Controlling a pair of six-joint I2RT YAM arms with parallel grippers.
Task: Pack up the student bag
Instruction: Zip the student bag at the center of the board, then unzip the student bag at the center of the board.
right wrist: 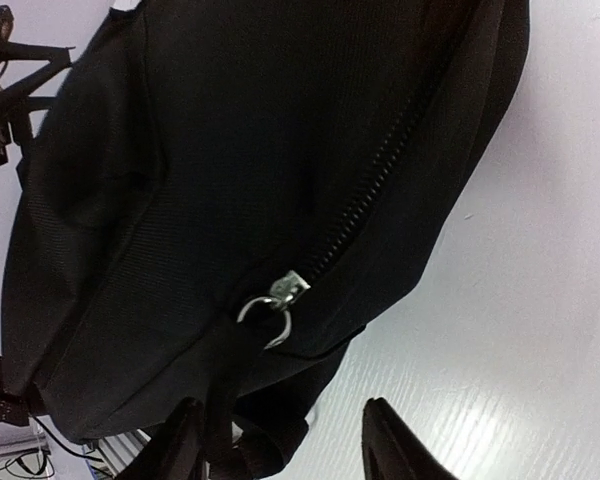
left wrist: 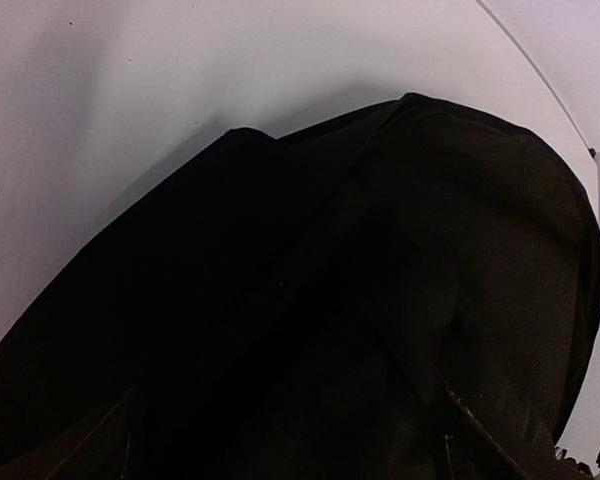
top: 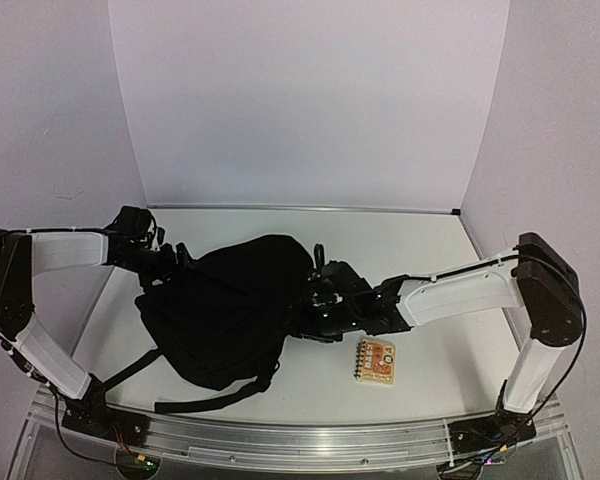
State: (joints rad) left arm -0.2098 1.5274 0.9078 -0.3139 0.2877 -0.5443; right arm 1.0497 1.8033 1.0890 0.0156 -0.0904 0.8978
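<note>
One student bag (top: 225, 310) lies mid-table (top: 420, 250), left of centre. Two grippers flank it. Your left gripper (top: 170, 262), at the bag's left side, is wide open and grasps nothing. Your right gripper (right wrist: 280, 425), at its right side, has jaws parted and grasps nothing. One notebook (top: 376, 361) lies by the near edge.

The student bag (top: 230, 310) is plain black, its zipper pull (right wrist: 275, 305) silver. Lower right of centre in the top view, a small notebook (top: 377, 361) shows an orange-tan cover with red lettering. The table (top: 410, 250) is white, the walls (top: 310, 100) pale lilac.
</note>
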